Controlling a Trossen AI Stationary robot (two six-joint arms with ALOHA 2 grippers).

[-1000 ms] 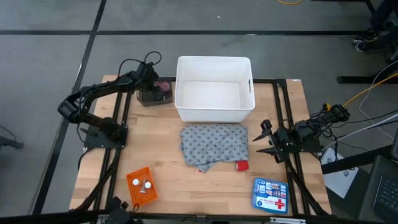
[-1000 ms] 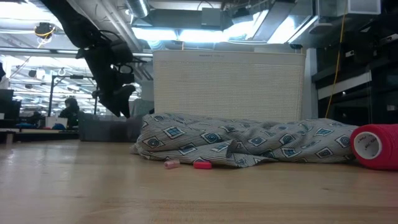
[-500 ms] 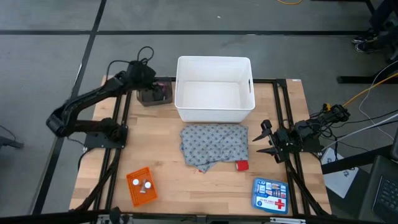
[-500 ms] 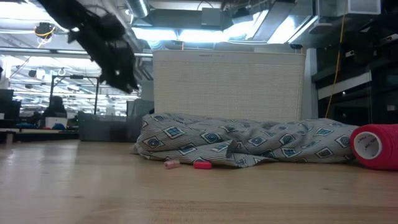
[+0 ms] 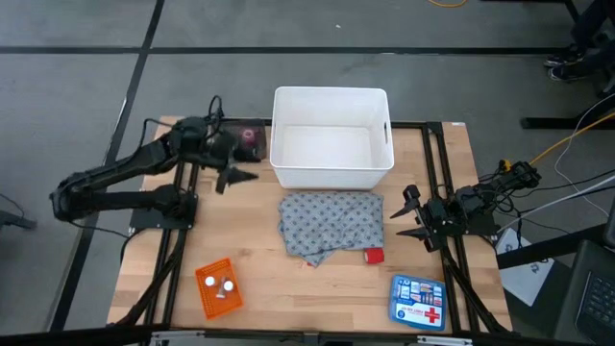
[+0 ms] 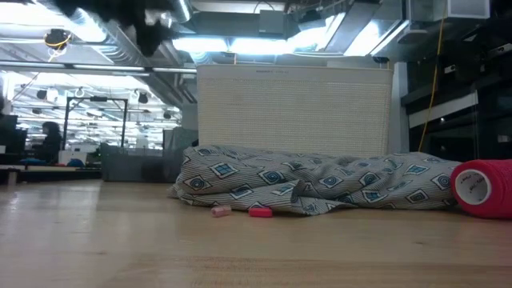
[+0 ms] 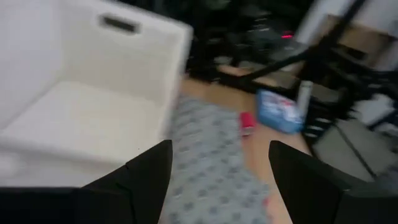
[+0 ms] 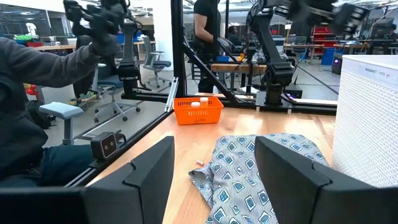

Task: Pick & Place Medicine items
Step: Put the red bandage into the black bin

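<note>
The grey dotted cloth lies crumpled on the table in front of the white bin; it also shows in the low view and in both wrist views. A red piece rests at the cloth's near right corner. Small pink pieces lie at its near edge. White tablets sit in an orange basket. My left gripper hangs open left of the bin. My right gripper waits open right of the cloth. No black piece can be made out.
A dark tray holding something pinkish stands at the far left, beside the bin. A blue first-aid box lies at the near right corner. Black frame rails run along both table sides. A person's sleeve shows beyond the table.
My left gripper has lifted away from the dark tray at the far left. It has swung toward the near edge and now sits beside the bin's left wall, having risen to the top of the low view. The right arm and the items have stayed still.
</note>
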